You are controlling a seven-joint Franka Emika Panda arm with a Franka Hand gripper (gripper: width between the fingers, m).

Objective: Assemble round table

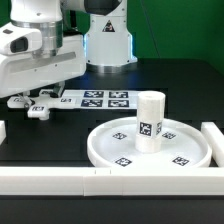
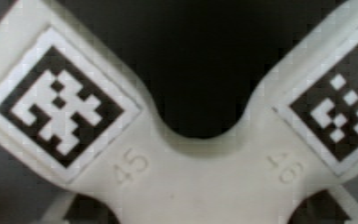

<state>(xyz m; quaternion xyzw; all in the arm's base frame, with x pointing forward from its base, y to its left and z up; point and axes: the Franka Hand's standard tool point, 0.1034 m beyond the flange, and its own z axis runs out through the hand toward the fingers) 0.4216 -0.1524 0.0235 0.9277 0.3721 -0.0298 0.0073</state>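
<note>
You have one smooth, rimmed white disc (image 1: 104,142) carrying one upright cylindrical post (image 1: 150,122). At ten o'clock, your gripper (image 1: 35,108) is over one forked piece (image 2: 176,160); I cannot tell how the jaws stand.

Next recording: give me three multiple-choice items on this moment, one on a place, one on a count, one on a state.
1. The post stands: A on the disc; B on the marker board; C on a rail.
2. Tags showing in the wrist view: A one; B two; C four.
3. The post is: A lying flat; B upright; C leaning steeply.
Answers: 1 A: its base sits at the disc's middle. 2 B: one tag on each arm of the white part. 3 B: its sides run straight up.
</note>
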